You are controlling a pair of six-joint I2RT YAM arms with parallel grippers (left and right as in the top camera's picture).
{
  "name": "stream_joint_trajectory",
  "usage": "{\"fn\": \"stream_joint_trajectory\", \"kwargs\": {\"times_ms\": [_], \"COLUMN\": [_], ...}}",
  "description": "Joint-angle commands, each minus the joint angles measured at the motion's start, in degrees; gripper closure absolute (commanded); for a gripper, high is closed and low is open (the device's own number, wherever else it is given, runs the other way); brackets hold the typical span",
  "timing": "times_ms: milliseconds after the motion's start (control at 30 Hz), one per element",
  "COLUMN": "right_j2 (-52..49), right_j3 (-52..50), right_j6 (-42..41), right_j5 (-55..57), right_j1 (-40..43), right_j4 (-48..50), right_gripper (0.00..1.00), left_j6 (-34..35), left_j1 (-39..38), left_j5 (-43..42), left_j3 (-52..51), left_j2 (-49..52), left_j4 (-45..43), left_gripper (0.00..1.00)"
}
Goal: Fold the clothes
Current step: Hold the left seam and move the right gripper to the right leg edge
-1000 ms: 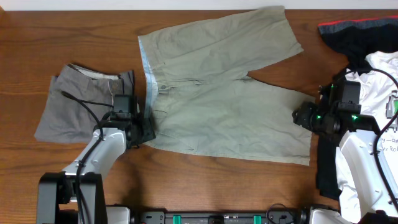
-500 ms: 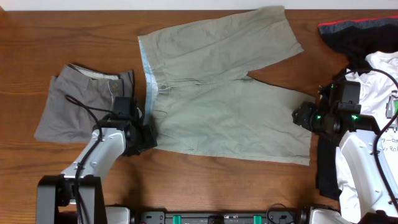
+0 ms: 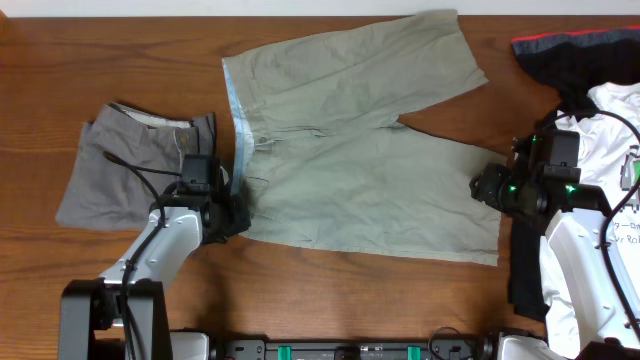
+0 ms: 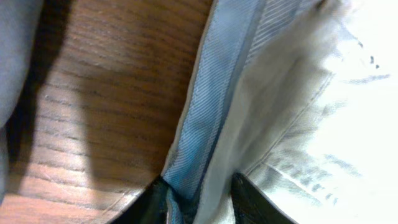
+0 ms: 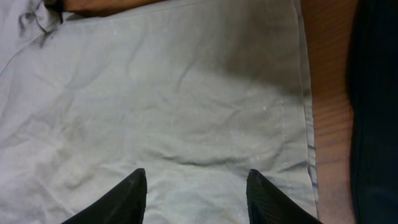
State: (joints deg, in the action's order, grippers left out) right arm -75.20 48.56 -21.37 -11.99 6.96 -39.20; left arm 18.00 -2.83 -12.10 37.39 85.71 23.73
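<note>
The pale khaki-beige cotton shorts [image 3: 350, 150] lie spread flat across the middle of the brown wooden table [image 3: 330, 300], waistband to the left and both legs running off to the right. The upper leg slants away towards the far edge; the lower one lies straighter, its hem ending near the right arm. The cloth is softly creased all over, with a darker shaded patch near the lower hem in the right wrist view. Along the left edge the light blue waistband lining [image 3: 235, 105] is turned out as a narrow strip, and up close its fine diagonal weave shows next to the pale outer fabric and a stitched seam.

The left gripper [image 3: 238, 215] sits at the near corner of that waistband. In its own camera the two black fingers [image 4: 249, 199] stand either side of the blue-lined edge with cloth between them; I cannot tell whether they are actually pinching it. The right gripper [image 3: 478, 188] is over the lower leg just inside the hem, its fingers [image 5: 134, 193] plainly apart with bare khaki between them.

Darker grey shorts [image 3: 120, 170] lie folded to the left, just beside the waistband. At the right sit a white printed T-shirt [image 3: 615, 120] and a black red-trimmed garment [image 3: 570, 50].
</note>
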Motion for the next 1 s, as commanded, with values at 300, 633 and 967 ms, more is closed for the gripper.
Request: {"fn": "stream_joint_trajectory", "kwargs": {"times_ms": [300,633,967], "right_j2": [0.39,-1.77,-10.99], "right_j3": [0.09,0.07,-1.70], "right_j6": [0.87,-0.04,-1.55], "right_j5": [1.18,2.93,2.64], "right_j1": [0.22,0.26,0.26], "right_j4": [-0.33,-8.02,-18.38], "right_gripper": [0.49,0.52,0.40], "left_j6": [-0.11,-0.15,-0.15], "left_j1": [-0.07,-0.07,-0.07], "left_j5": [-2.25,-2.23,-2.23], "left_j3": [-2.89,2.03,2.14], "left_j2": [3.02,1.77,1.70], "left_j4": [6.01,10.10,10.32], "left_gripper": [0.76,0.94,0.94]}}
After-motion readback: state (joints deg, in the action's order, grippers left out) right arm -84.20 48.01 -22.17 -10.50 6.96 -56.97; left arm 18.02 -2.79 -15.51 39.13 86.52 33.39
